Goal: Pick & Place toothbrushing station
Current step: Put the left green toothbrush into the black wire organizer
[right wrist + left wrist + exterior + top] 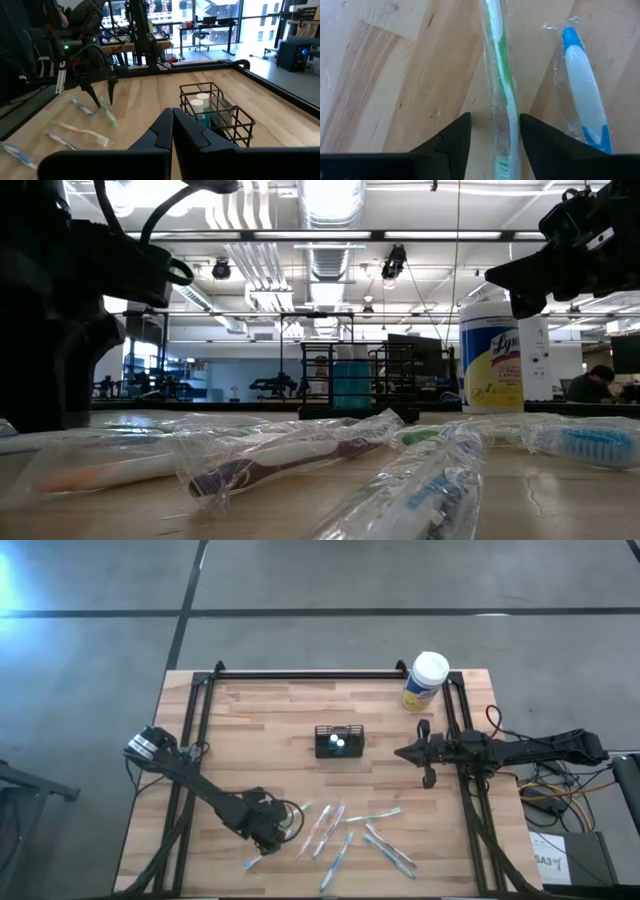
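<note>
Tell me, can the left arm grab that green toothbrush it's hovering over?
Probably yes: the left gripper straddles the wrapped green toothbrush, one finger on either side, nothing between.

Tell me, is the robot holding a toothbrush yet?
Not yet. The left gripper has its fingers on either side of the green wrapped toothbrush, around its handle, not clamped. The right gripper is shut, empty.

High view: overhead, straight down, whole tabletop (pixel 260 730) in frame. Low view: at tabletop level, looking level across wrapped toothbrushes (pixel 290 455) into the room. Left wrist view: close, facing down on a green toothbrush (pixel 500 85). Right wrist view: higher, looking across; shares the wire caddy (pixel 216 112) with high and low views.
</note>
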